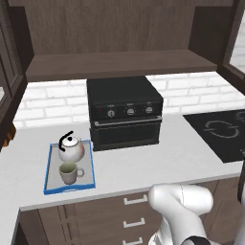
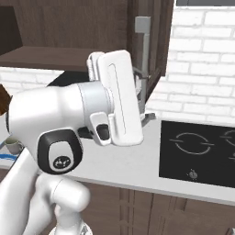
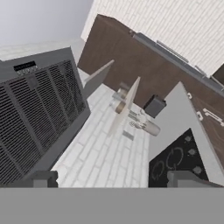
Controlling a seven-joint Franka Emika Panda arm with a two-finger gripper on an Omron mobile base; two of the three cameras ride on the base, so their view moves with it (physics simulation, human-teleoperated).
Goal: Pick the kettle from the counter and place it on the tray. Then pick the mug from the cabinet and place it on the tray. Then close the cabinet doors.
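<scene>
Fingers point(image 3: 46, 178) stand wide apart at the bottom of the hand view, holding nothing, aimed past a dark vent grille point(image 3: 35, 113) toward the brick wall and cooktop point(image 3: 173, 164).

From the left base, one kettle point(image 1: 71, 149) and one mug point(image 1: 70, 172) sit together on the tray point(image 1: 50, 184), on the counter point(image 1: 158, 162) beside the black oven point(image 1: 125, 112).

From the right base, the raised white hand point(image 2: 117, 98) hides part of an open cabinet door point(image 2: 151, 41).
</scene>
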